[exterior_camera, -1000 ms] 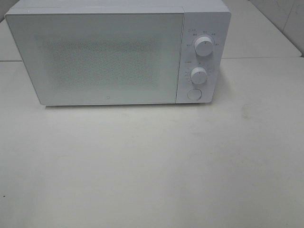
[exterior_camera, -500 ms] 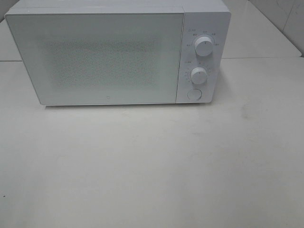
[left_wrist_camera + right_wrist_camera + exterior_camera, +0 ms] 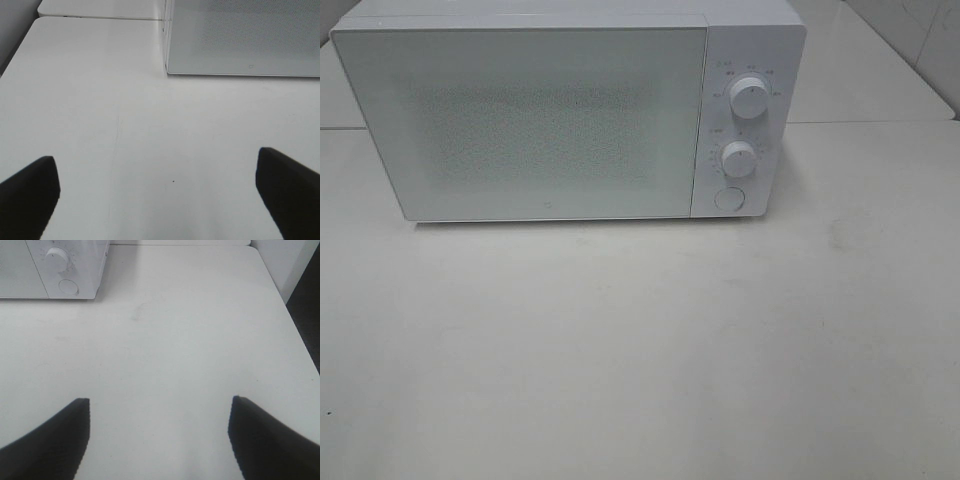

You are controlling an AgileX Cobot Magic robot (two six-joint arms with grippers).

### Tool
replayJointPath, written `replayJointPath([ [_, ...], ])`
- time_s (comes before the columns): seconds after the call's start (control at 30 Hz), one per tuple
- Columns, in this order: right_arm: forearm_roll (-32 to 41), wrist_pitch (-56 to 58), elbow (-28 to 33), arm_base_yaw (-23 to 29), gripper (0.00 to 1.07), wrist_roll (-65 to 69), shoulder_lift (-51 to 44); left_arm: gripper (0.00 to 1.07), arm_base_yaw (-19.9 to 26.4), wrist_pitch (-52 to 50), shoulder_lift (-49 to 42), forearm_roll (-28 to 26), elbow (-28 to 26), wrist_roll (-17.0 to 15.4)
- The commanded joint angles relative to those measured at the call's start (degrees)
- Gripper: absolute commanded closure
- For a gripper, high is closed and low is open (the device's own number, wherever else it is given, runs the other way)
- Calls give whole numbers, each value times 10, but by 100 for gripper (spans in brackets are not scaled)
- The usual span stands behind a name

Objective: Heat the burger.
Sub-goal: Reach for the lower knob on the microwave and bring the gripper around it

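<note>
**Microwave shut, burger out of sight**

No burger in any view. It may sit behind the closed, frosted door of the microwave, but I cannot tell. Both grippers hang over the table in front of the microwave, fingers spread wide and holding nothing. The left gripper faces the door's left corner. The right gripper is nearer the round button, likely the door release.
</note>
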Motion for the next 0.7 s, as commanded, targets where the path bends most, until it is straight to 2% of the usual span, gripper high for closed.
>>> replayJointPath([
  [0.03, 0, -1, 0, -2, 32, -3, -13, 7, 0, -9, -15, -5, 2, -4],
  [0.7, 1, -7, -5, -2, 32, 4, -9, 7, 0, -9, -15, -5, 2, -4],
])
